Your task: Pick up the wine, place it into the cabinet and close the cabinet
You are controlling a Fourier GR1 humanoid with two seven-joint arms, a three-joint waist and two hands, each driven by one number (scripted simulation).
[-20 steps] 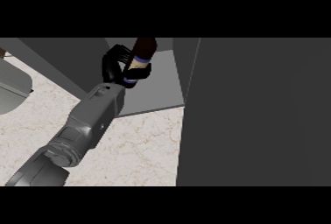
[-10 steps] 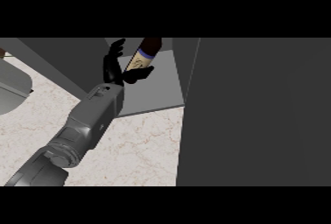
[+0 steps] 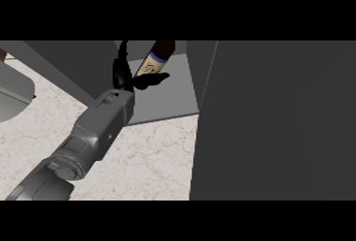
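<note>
Left hand [image 3: 131,84] open beside the wine [image 3: 154,61] in the cabinet [image 3: 167,101]

The grey forearm runs up from the lower left corner, across the marbled counter [image 3: 153,155], to the cabinet's open front. The hand's fingers [image 3: 119,63] are straight and spread wide from the thumb; they rise along the bottle's left side with a thin strip of grey showing between them and it. The thumb juts to the right across the bottom of the cream label, and I cannot tell whether it touches the bottle. The wine leans to the upper right over the cabinet's pale floor, a blue band above its label and its dark end cut by the view's top. The cabinet door [image 3: 278,117], a dark panel, stands open and fills the right of the view. A pale grey rounded thing [image 3: 10,94] sits at the left edge
</note>
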